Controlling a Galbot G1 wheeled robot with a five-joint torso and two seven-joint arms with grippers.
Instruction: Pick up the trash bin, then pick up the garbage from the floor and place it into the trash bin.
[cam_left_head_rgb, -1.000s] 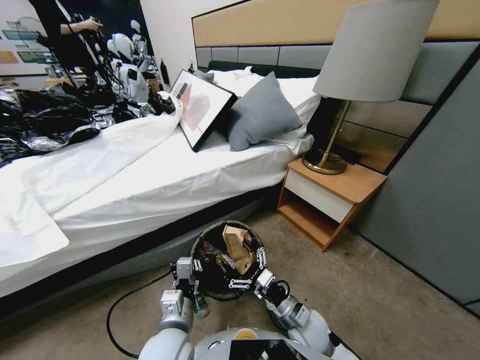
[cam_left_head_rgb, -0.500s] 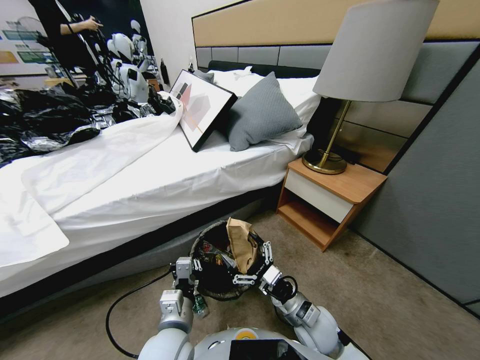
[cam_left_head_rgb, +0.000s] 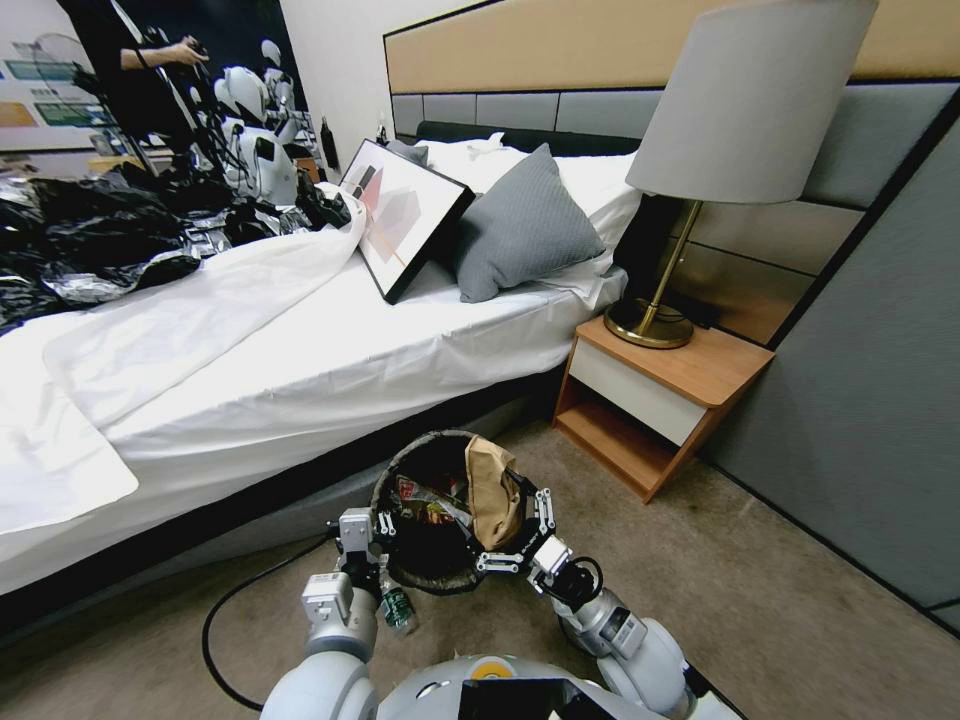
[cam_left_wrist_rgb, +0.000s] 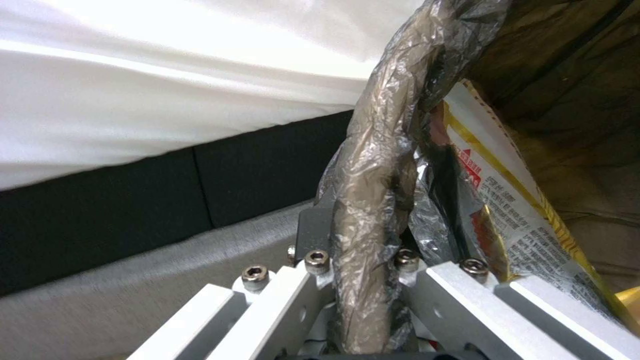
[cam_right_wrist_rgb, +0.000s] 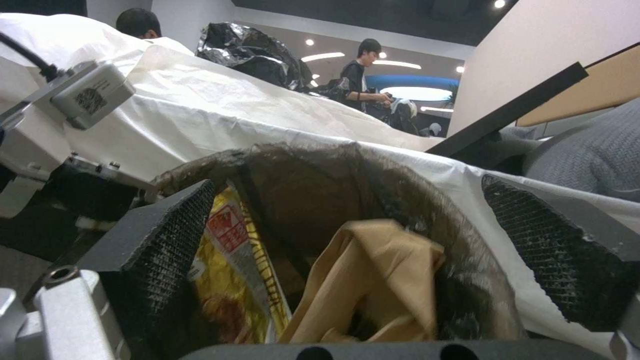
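1. Beside the bed (cam_left_head_rgb: 300, 370), low on the floor (cam_left_head_rgb: 780, 600) between bed frame and nightstand (cam_left_head_rgb: 650, 390): work area for the whole task.
2. Just in front of the robot: trash bin (cam_left_head_rgb: 395, 462), tipped with its mouth toward the head camera, dark liner folded over the rim. Cannot tell whether fully off the carpet. First step, taking hold of the bin, judged done.
3. On the bin's near-left rim: left gripper (cam_left_wrist_rgb: 360, 260), clamped tight on the bag-wrapped edge, one finger inside and one outside. Sole support of the bin.
4. Over the bin's right side: right gripper (cam_left_head_rgb: 515, 535), spread wide, pads (cam_right_wrist_rgb: 167, 235) well apart and touching nothing, gripping nothing.
5. Between those pads, inside the bin: brown paper bag (cam_right_wrist_rgb: 373, 280), upright, top poking above the rim. Judged already deposited.
6. Beside the bag, against the inner wall: yellow-and-red wrapper (cam_right_wrist_rgb: 233, 260), plus other crumpled litter too tangled to sort out. Also counted as done.
7. On the carpet just beside the left wrist: small green-labelled bottle (cam_left_head_rgb: 397, 608), outside the bin. Judged the one visible piece of garbage left to collect; task near its end but not complete.
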